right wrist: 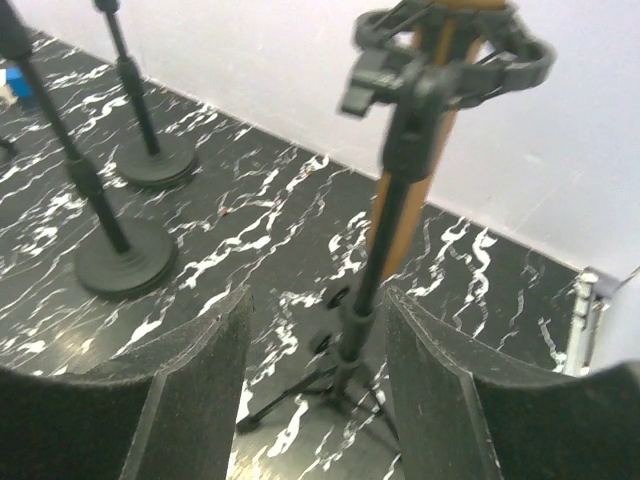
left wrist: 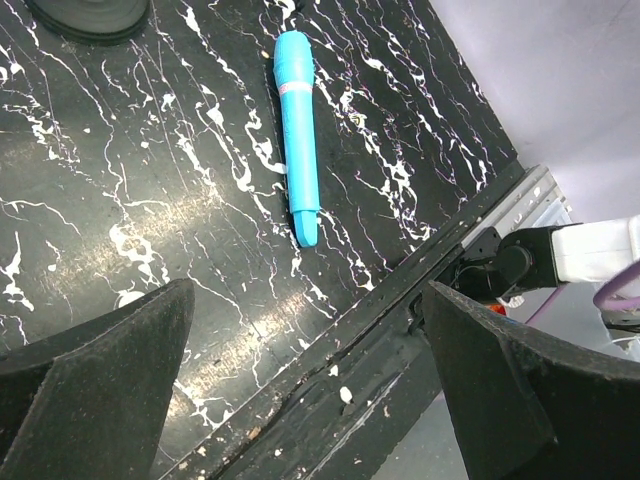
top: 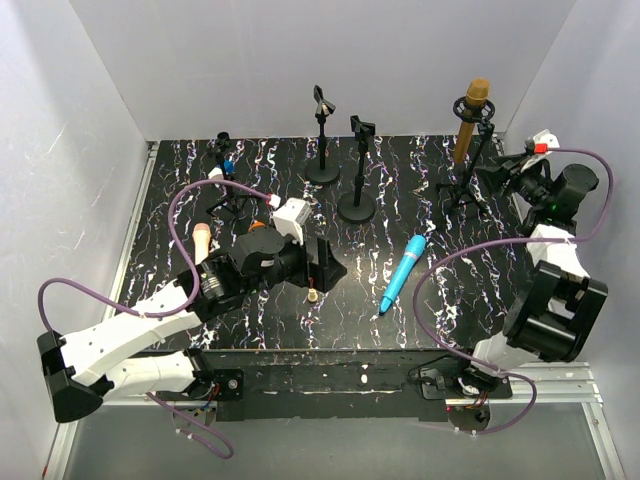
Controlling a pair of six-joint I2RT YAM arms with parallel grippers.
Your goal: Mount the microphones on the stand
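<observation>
Top: golden-brown microphone (top: 474,118) upright in tripod stand (top: 466,188) ring, back right; light blue microphone (top: 403,272) flat on bench (top: 400,180), mid-right; left wrist: left hand (left wrist: 310,335) wide open, empty, light blue microphone beyond; right wrist: right hand (right wrist: 315,345) partly open, empty, tripod stand pole seen between its fingers.

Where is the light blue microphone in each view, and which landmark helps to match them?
Top external: the light blue microphone lies flat, right of centre.
Left wrist: upper centre, lying flat.
Right wrist: not in it.
Shared landmark: the round-base stand nearer the arms. Its base shows at the left in the right wrist view, and probably at the top left corner in the left wrist view.
</observation>
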